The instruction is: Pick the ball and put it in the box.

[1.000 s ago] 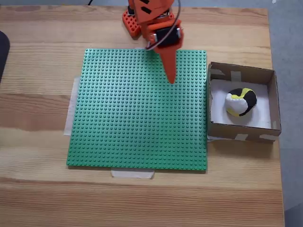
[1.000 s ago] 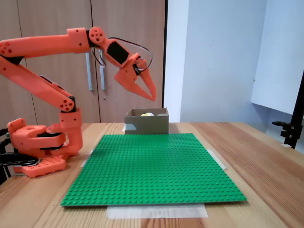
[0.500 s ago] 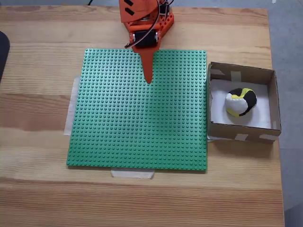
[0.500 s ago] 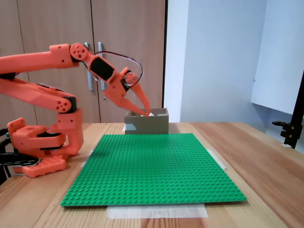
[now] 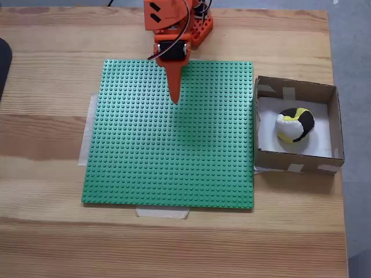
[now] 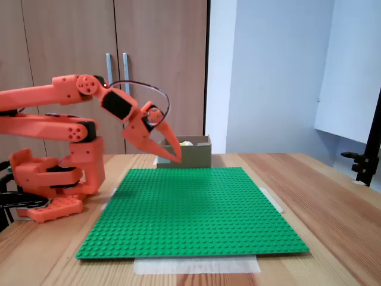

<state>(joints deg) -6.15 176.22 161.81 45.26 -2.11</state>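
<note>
Empty, the gripper (image 5: 174, 99) hangs pressed together above the green baseplate (image 5: 168, 174), the ball (image 5: 295, 125) in the box (image 5: 295, 163).

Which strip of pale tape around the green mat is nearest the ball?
The tape strip at the green mat's right edge, beside the box's near corner. It's closest to the ball; the bottom strip and left strip are farther.
</note>
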